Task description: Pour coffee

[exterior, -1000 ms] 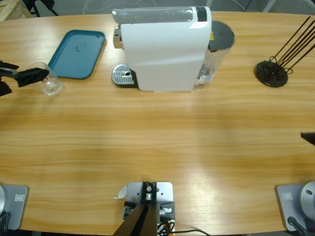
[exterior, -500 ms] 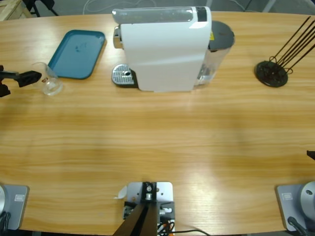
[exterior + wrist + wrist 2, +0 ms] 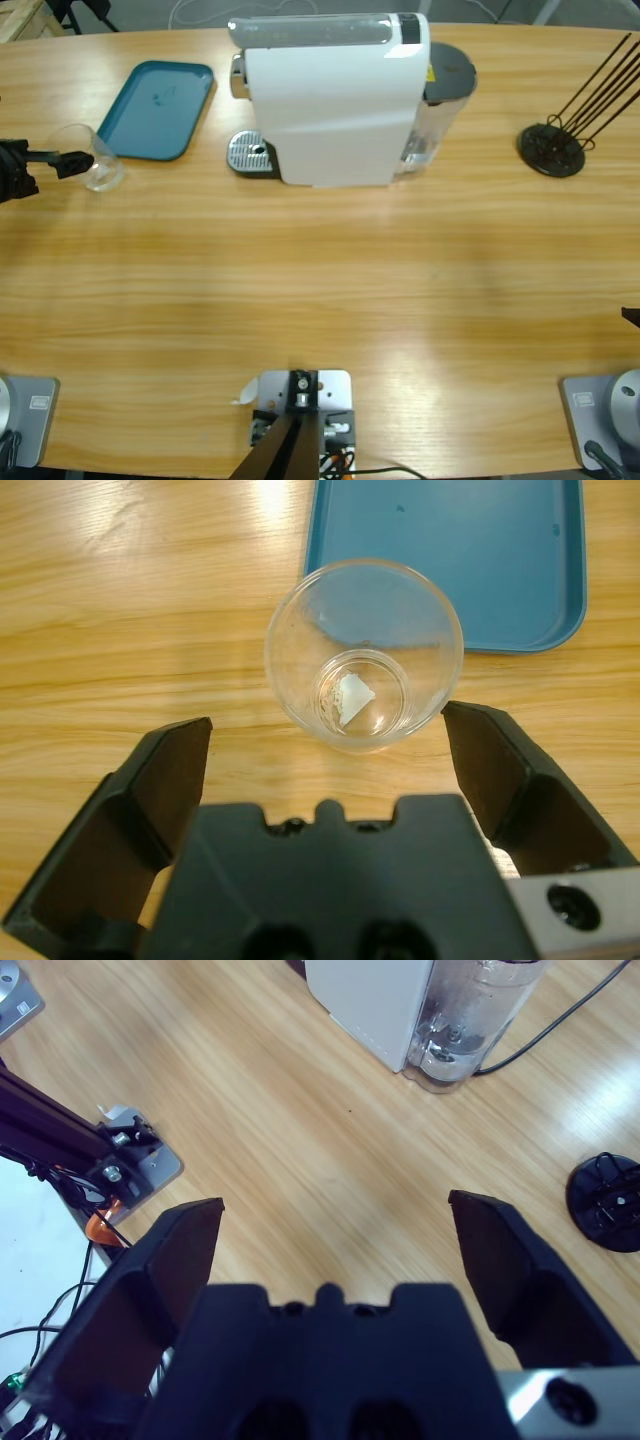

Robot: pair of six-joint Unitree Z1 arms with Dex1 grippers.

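Observation:
A clear glass tumbler (image 3: 365,655) stands upright on the wood beside the teal tray (image 3: 480,550). It looks empty, with only a white glint at its bottom, and no amber coffee shows in any view. My left gripper (image 3: 325,723) is open just behind the glass, its jaws spread wider than the glass and apart from it. From above, the left gripper (image 3: 68,162) is at the table's far left, right by the tumbler (image 3: 102,168). My right gripper (image 3: 335,1215) is open and holds nothing, above bare wood.
The white coffee machine (image 3: 330,100), with a drip grate (image 3: 250,153) on its left, stands at the back middle. Its water tank (image 3: 465,1020) and a cable show in the right wrist view. A black wire stand (image 3: 550,150) sits at the back right.
The left gripper's jaws have shifted only slightly beside the tumbler, which stays standing. The black tip at the right edge has slid down toward the front.

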